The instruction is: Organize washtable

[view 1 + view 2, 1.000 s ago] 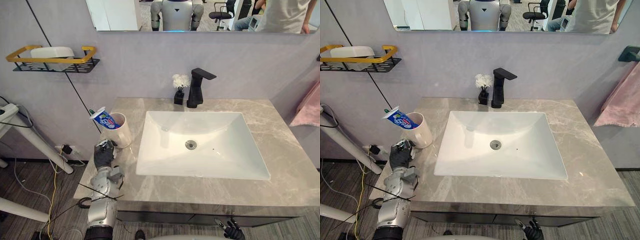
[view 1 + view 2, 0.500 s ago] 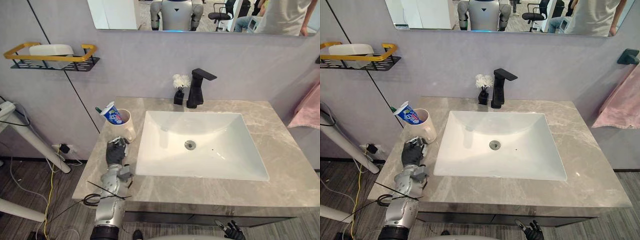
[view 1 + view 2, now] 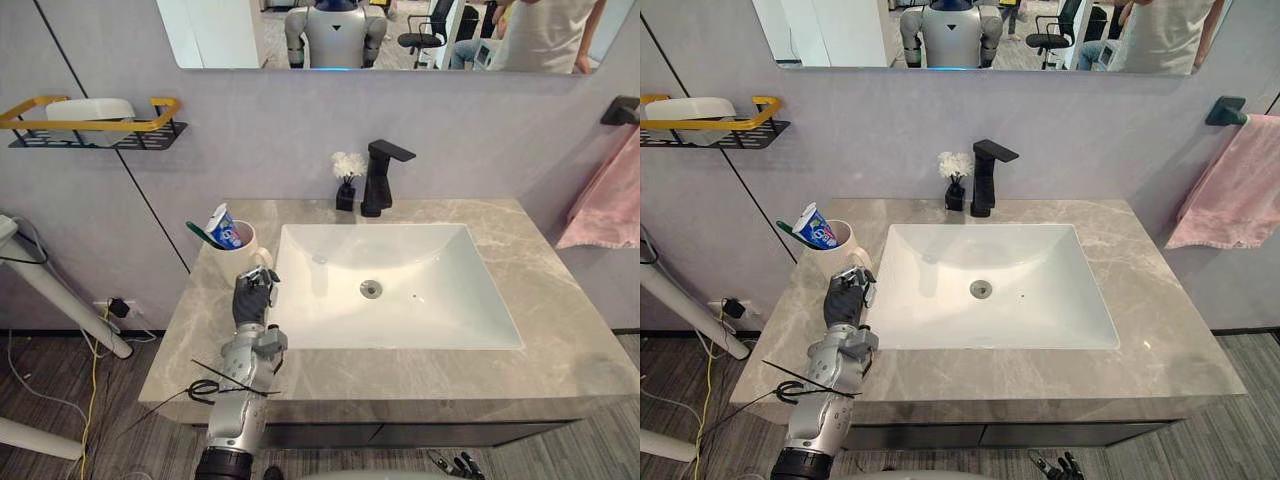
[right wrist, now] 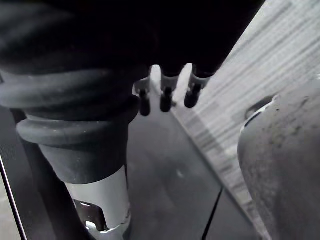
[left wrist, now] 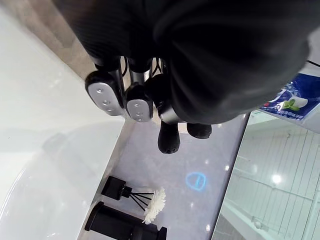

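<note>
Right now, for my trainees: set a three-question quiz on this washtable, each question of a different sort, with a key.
1. True or false: the tube stands in the cup.
2. What stands right beside the faucet? A flowers; B soap; C towel.
3. Which hand is nearest the cup?
Key: 1 true; 2 A; 3 the left hand.
</note>
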Robot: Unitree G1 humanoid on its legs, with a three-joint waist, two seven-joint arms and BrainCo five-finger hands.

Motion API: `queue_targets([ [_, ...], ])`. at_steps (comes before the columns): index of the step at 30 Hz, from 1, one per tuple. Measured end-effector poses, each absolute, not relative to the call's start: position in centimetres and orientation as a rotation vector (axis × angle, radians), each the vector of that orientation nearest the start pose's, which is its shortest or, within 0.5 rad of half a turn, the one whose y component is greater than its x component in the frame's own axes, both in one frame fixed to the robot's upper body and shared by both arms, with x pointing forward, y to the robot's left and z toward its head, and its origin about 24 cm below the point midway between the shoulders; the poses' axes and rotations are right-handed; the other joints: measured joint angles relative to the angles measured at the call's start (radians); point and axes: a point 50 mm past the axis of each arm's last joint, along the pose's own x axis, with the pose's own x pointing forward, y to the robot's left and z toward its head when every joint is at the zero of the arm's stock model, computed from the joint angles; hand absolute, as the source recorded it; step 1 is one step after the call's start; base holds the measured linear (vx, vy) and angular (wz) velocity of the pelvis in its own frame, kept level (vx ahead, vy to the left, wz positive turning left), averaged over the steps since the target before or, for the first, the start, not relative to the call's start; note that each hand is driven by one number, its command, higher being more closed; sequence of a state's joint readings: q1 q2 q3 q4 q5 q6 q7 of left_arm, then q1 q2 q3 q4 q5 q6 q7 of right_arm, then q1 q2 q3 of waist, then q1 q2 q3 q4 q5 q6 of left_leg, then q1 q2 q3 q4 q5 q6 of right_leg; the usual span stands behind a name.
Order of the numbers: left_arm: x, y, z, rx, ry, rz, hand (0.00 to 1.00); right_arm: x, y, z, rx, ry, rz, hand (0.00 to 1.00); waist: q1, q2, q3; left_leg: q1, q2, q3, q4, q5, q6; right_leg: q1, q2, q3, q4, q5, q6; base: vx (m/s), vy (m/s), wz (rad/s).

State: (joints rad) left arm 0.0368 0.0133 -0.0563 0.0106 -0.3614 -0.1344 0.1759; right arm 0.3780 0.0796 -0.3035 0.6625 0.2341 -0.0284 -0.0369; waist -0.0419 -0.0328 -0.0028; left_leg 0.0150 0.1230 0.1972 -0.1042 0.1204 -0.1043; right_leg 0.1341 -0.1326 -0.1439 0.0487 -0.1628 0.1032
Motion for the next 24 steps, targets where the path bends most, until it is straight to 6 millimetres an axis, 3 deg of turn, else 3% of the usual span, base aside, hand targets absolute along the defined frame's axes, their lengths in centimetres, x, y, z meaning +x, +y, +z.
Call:
queue_targets([
  [4,25.2,16.8,4.0,-0.327,-0.058,0.204,1.0,5.2,-19.5,-14.4,0.351,0.941,-0.556,0.0,-0.001,-0.001,0.0,0.0,-0.001,0.0,0.0,0.0,0.0,0.002,-0.001,0.0,-0.003,0.0,0.0,0.0,0.0,0.0],
  [11,25.2,17.3,3.0,-0.314,-0.011,0.225,1.0,6.1,-19.7,-14.3,0.354,0.916,-0.559,0.0,-0.003,-0.004,0.005,-0.001,-0.002,0.002,0.0,-0.004,-0.005,0.005,-0.001,0.002,-0.017,0.0,0.0,0.0,0.0,0.0],
  [24,26.4,18.6,3.4,-0.278,-0.028,0.249,1.0,6.2,-19.9,-14.5,0.352,0.927,-0.561,0.0,-0.011,-0.006,0.023,-0.004,-0.001,0.004,0.0,-0.009,-0.008,-0.001,-0.001,0.006,-0.018,-0.003,-0.004,0.0,0.0,0.0],
])
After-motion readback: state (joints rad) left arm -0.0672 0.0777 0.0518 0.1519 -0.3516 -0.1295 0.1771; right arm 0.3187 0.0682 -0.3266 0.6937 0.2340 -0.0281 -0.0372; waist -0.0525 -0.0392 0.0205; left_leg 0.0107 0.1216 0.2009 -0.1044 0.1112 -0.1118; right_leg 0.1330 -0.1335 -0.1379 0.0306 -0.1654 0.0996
